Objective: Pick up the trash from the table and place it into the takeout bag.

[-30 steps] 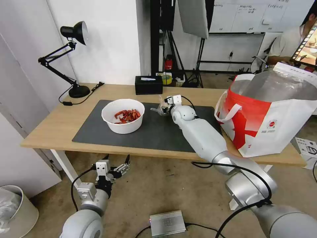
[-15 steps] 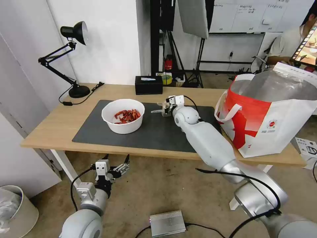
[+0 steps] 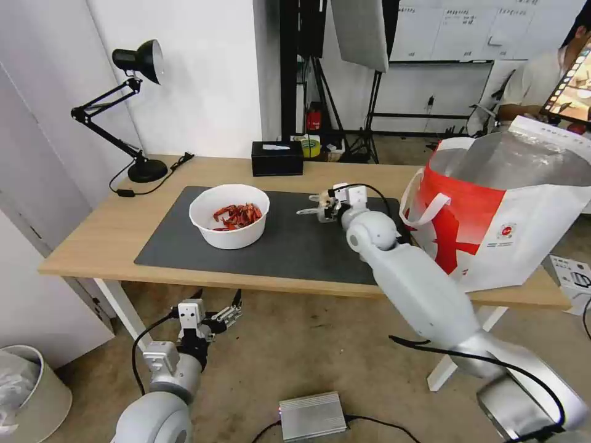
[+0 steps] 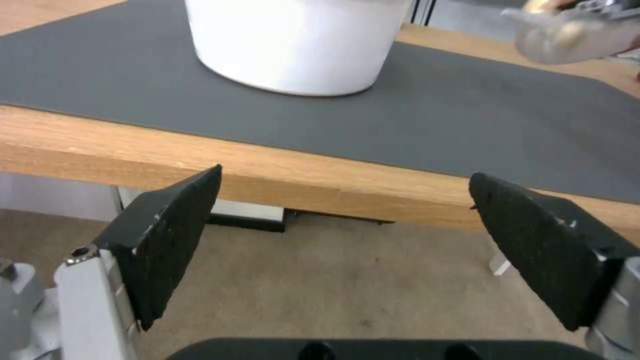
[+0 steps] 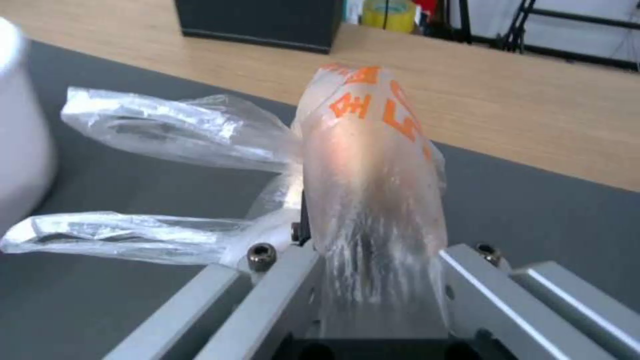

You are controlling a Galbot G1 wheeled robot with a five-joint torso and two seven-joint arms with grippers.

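one left gripper (image 3: 229, 312) hangs below the table (image 3: 92, 246) edge, pads spread wide with nothing between. one white bowl (image 3: 229, 215) of red scraps sits on the dark mat (image 3: 289, 246). one right gripper (image 3: 325, 209) pinches a knotted clear bag (image 5: 360, 165) held above the mat, its fingertips hidden by plastic. one takeout bag (image 3: 492, 227) stands rightmost, partly cut off.

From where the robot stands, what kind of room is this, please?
Probably a studio or lab set up for recording, not a home. A light stand with a softbox rises behind the table, a whiteboard hangs on the far wall, and a black desk lamp stands at the table's corner.
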